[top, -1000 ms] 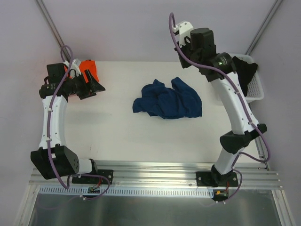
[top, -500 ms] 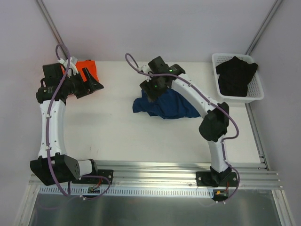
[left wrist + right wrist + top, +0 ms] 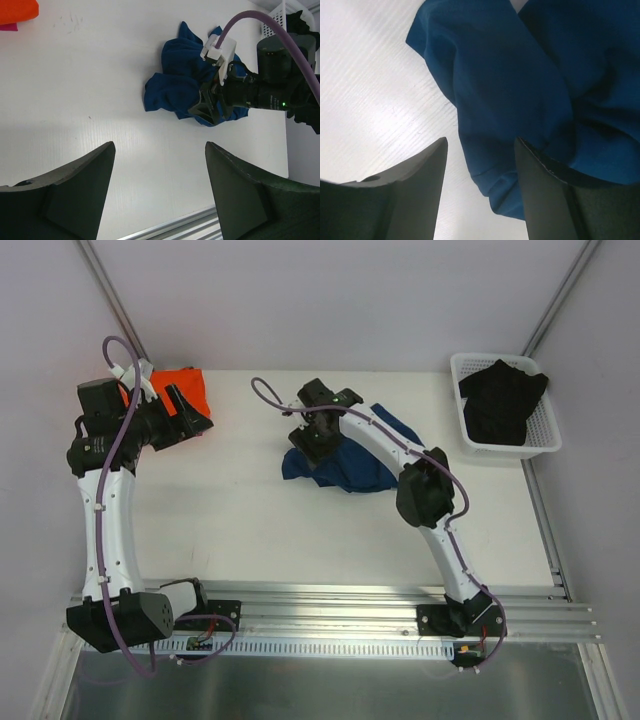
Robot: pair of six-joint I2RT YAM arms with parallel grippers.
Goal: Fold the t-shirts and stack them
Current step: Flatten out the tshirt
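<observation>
1. Far left: the orange t-shirt (image 3: 186, 383) lies at the far left corner of the white table (image 3: 250, 530). The overhead view shows it part-hidden behind the left arm. The left wrist view catches only a smooth, bright corner of it (image 3: 17, 10) at the top edge.
2. The left gripper (image 3: 200, 412) hangs just beside the orange t-shirt. In its own wrist view the matte black, wedge-shaped fingers (image 3: 75, 195) are spread wide, with only bare table between them.
3. Centre: the navy blue t-shirt (image 3: 355, 472) lies crumpled in a loose heap mid-table, well apart from the orange one. Soft folds and bunched lobes are seen in the left wrist view (image 3: 172, 85).
4. The right gripper (image 3: 312, 440) is over the heap's left end. From overhead its fingertips cannot be made out. In the right wrist view the fingers (image 3: 540, 175) are held apart over a rounded fold of blue cloth (image 3: 520, 75). The cloth fills only part of the gap between them and is not pinched. A fine linear grain on the table surface (image 3: 370, 75) is resolved only here.
5. Far right: a white plastic lattice basket (image 3: 543, 447) holds a dark crumpled garment (image 3: 500, 400).
</observation>
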